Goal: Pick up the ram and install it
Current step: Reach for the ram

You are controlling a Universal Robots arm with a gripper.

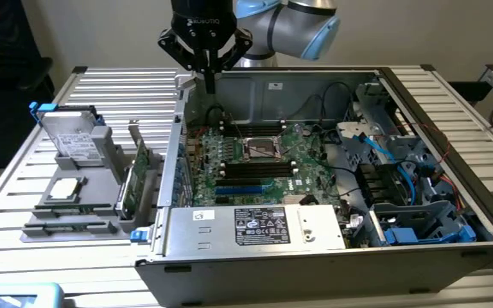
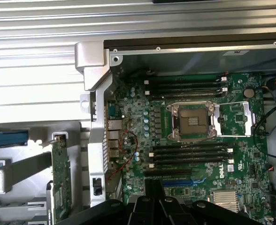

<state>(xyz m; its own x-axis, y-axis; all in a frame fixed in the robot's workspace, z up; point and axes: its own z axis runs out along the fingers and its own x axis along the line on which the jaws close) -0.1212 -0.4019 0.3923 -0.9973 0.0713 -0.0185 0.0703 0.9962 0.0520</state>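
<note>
My black gripper (image 1: 210,82) hangs over the open computer case (image 1: 452,122), above its far corner on the exterior view's left. Its fingers (image 2: 153,190) are pressed together and I see nothing between them. Two narrow green sticks that look like ram (image 1: 71,207) lie in the front of a grey holder (image 1: 101,157) outside the case, on the exterior view's left, well away from the gripper. The green motherboard (image 2: 232,117) lies inside the case, with long black slots (image 2: 189,153) on either side of the processor socket (image 2: 193,121).
A larger green expansion card (image 1: 137,173) stands upright in the holder's side next to the case wall. A hard drive (image 1: 74,138) stands in the holder's back. The power supply (image 1: 255,226) fills the case's near side. Blue cables and drive cages (image 1: 418,192) crowd the exterior view's right.
</note>
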